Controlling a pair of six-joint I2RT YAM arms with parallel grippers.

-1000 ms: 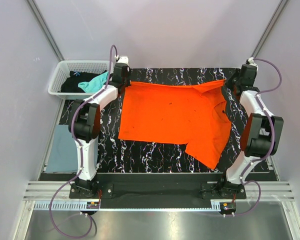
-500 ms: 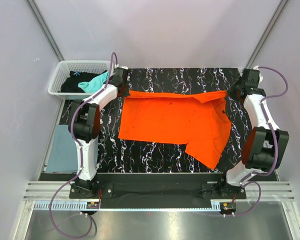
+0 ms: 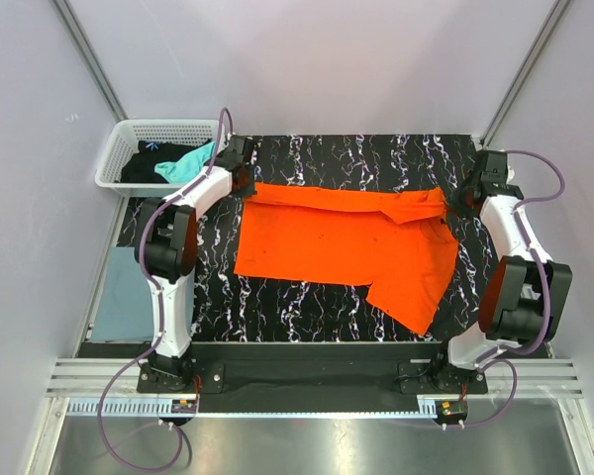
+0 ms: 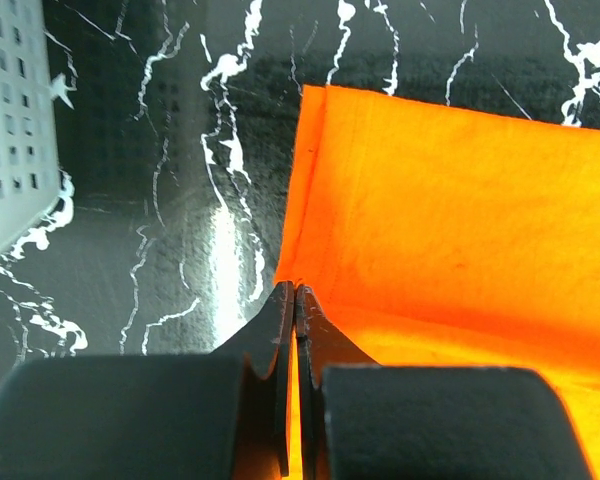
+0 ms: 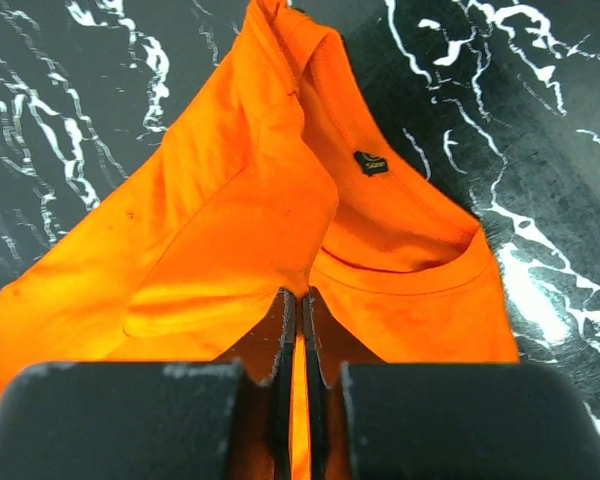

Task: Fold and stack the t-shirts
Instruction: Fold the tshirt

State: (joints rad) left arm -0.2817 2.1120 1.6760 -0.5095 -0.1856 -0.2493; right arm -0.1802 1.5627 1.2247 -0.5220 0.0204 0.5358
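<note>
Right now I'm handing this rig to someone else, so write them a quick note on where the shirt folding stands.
Left gripper: shut on the orange t-shirt at its far left corner.
Right gripper: shut on the same shirt, near the collar.
The orange shirt lies on the black mat with its far edge turned over toward the near side; the first fold is unfinished.
The grey-blue t-shirt lies flat left of the mat.
The teal t-shirt and black t-shirt are in the white basket.
Left to do: finish the orange shirt, fold the basket shirts, stack all.

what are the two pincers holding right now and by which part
Both hold the orange t-shirt. The left pincer is shut on its far left corner; the right pincer is shut on its far right edge beside the collar.
</note>
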